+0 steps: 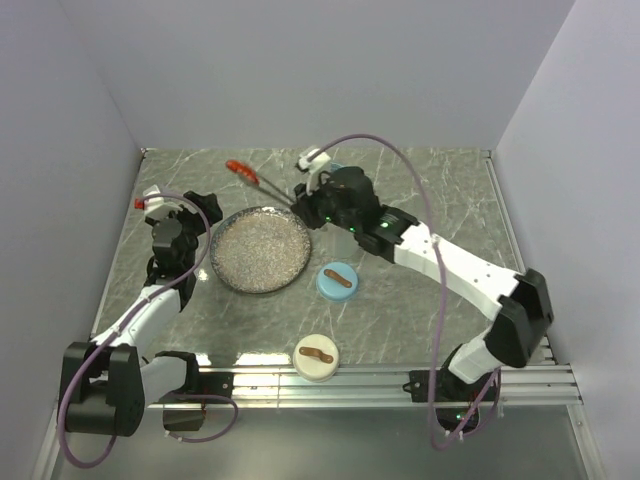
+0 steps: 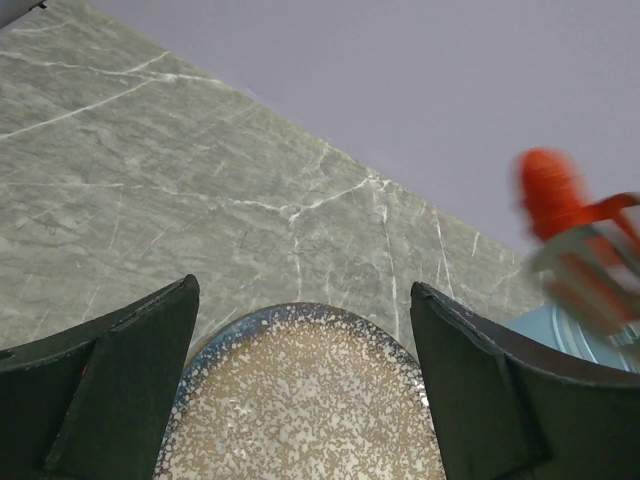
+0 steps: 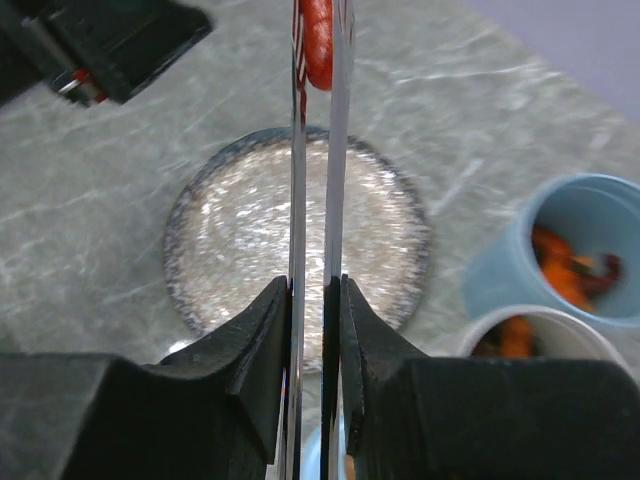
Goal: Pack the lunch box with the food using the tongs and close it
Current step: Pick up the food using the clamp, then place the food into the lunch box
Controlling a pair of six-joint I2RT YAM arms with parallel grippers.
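Since the right gripper pinches both arms of the tongs, they are squeezed together on a red piece of food. They are slim grey metal with the red food held at their tips, reaching over the plate. Orange food waits in the blue cup beside it. The left gripper hangs wide open and empty.

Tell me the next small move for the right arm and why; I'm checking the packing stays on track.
Probably swing the tongs toward the open blue cup: the right fingers pinch them together, a red piece of food sits at their far end, the plate is bare, and that cup holds orange pieces.
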